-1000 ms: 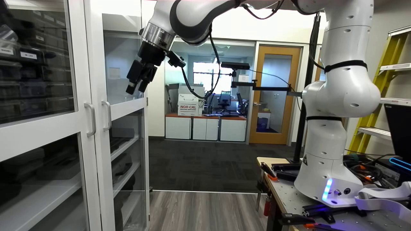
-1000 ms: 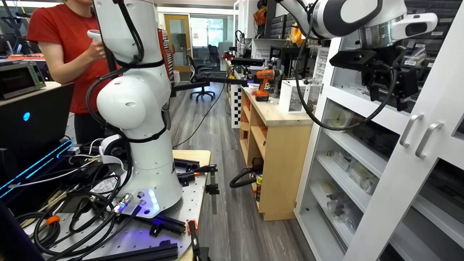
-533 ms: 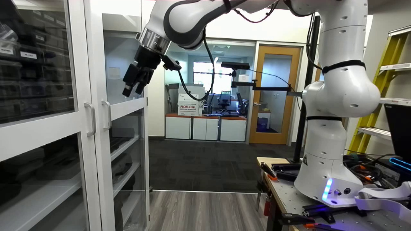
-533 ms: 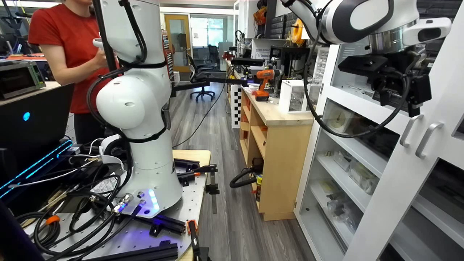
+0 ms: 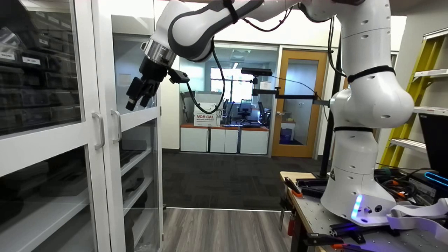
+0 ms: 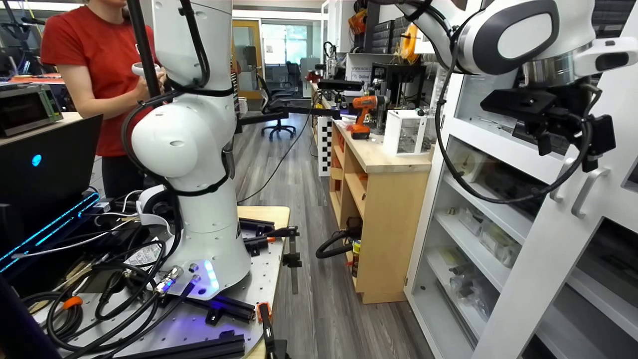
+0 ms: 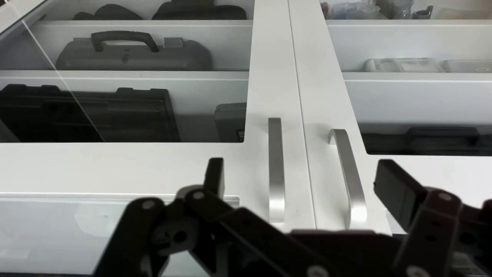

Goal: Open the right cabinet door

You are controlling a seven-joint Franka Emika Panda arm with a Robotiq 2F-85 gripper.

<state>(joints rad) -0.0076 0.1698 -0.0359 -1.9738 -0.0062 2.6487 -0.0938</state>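
The right cabinet door [image 5: 140, 118] is a shut glass panel in a white frame, seen in both exterior views [image 6: 578, 239]. Its bar handle [image 5: 116, 126] sits on its left edge, beside the left door's handle [image 5: 99, 129]. The wrist view stands upside down, so this door [image 7: 134, 169] and its handle [image 7: 276, 169] lie left of the seam. My gripper [image 5: 137, 104] is open and empty, above handle height in front of the cabinet. In the wrist view both handles lie between my fingers [image 7: 305, 184] in the picture, with no visible contact.
The left cabinet door [image 6: 453, 209] is also shut. A wooden workbench [image 6: 394, 219] stands beyond the cabinet. The arm's base stands on a metal table [image 5: 315, 213] with cables and clamps. A person in red [image 6: 94, 75] stands behind the arm. A black cable loops below the wrist.
My gripper has moved toward the cabinet and lower, leftward in an exterior view and rightward in the opposite one, closer to the handles. The doors have not moved.
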